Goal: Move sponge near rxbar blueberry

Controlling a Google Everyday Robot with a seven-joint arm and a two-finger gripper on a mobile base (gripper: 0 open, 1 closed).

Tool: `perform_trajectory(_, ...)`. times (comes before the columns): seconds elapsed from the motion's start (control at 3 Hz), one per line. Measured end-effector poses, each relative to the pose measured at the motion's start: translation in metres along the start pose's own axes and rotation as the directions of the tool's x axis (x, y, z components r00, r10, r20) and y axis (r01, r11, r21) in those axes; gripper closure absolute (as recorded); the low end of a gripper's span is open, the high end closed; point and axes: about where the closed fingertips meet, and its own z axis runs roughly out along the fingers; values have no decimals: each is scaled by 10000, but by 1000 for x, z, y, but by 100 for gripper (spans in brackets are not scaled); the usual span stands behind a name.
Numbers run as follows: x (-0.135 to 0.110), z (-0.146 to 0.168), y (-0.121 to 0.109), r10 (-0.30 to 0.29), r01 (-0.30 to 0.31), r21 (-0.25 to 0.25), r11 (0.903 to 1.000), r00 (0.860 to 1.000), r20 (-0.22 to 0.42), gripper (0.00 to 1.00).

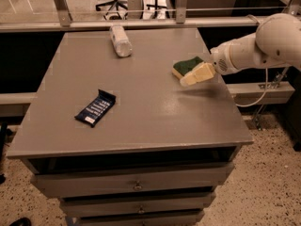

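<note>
Tabletop [141,126] right edge, end effector [190,77] by sponge [186,64]

We counted one gripper [195,75] over the tabletop's [155,117] right side, one sponge [187,64] just beside it, one rxbar blueberry [95,108] well apart from it, and one clear bottle [121,40], also apart.
</note>
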Motion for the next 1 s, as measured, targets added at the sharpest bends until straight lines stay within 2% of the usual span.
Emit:
perform_trajectory(0.33, 9, 7, -18, 352, -352, 26, 9994, 9992, 164, 0)
perform_trajectory(0.67, 15, 10, -26, 532, -531, -59, 9986, 9983, 252, 18)
perform_trajectory(1.0, 15, 12, -25, 561, -556, -188, 9983, 9979, 312, 41)
